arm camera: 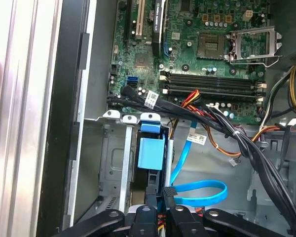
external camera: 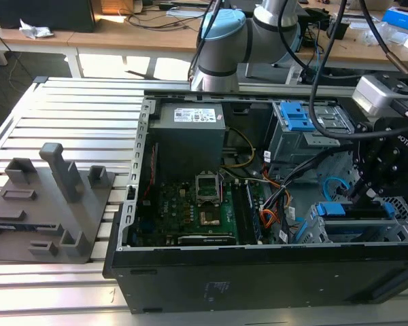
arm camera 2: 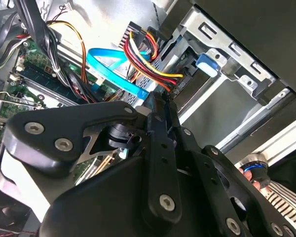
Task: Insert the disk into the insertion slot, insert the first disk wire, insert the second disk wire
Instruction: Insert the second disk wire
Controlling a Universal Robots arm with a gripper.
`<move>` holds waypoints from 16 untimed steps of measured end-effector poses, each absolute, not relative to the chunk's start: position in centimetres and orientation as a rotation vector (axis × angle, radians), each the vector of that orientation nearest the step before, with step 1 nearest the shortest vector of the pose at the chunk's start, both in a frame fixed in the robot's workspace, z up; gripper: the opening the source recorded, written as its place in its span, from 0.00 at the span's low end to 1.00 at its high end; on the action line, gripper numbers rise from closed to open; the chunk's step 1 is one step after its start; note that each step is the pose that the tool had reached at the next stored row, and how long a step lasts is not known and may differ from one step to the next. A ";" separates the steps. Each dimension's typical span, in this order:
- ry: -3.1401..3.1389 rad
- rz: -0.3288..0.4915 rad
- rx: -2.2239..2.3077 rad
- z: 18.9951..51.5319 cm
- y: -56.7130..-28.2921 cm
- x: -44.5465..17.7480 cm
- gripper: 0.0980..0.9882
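The disk sits inside the insertion slot [external camera: 357,229], the grey perforated cage [arm camera: 111,163] at the case's front corner. Its blue caddy end [arm camera: 150,152] shows at the cage mouth [external camera: 330,208]. A red, yellow and black wire bundle [arm camera 2: 145,57] runs into the back of the disk. The second disk wire, a light-blue flat cable [arm camera: 202,190], loops beside the cage [arm camera 2: 106,61]. My gripper [arm camera: 160,191] is shut on this cable's black connector, right at the disk's rear edge [arm camera 2: 160,101]. In the exterior view the gripper [external camera: 359,192] reaches down into the case on the exterior view's right.
A green motherboard [external camera: 190,204] and a grey power supply [external camera: 190,136] fill the case's other side. A taller bay with blue tabs [external camera: 296,115] stands behind the cage. Thick black cables [arm camera: 227,128] cross above it. A grey fixture [external camera: 51,204] rests on the slatted table.
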State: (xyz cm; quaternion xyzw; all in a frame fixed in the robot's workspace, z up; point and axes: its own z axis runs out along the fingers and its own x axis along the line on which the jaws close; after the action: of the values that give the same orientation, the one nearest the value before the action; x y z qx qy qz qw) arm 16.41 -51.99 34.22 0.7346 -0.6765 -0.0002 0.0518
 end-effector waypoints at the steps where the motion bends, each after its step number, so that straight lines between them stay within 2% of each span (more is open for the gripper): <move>1: -2.061 -0.002 2.233 34.1 -52.2 16.4 0.07; 13: -2.069 -0.014 2.238 33.6 -52.9 16.4 0.07; 14: -2.069 -0.015 2.238 33.6 -52.9 16.4 0.09; 16: -2.069 -0.014 2.238 33.6 -52.9 16.4 0.23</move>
State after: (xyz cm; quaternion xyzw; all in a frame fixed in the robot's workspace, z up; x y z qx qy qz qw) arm 16.42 -52.87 33.59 0.7335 -0.6781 -0.0047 0.0470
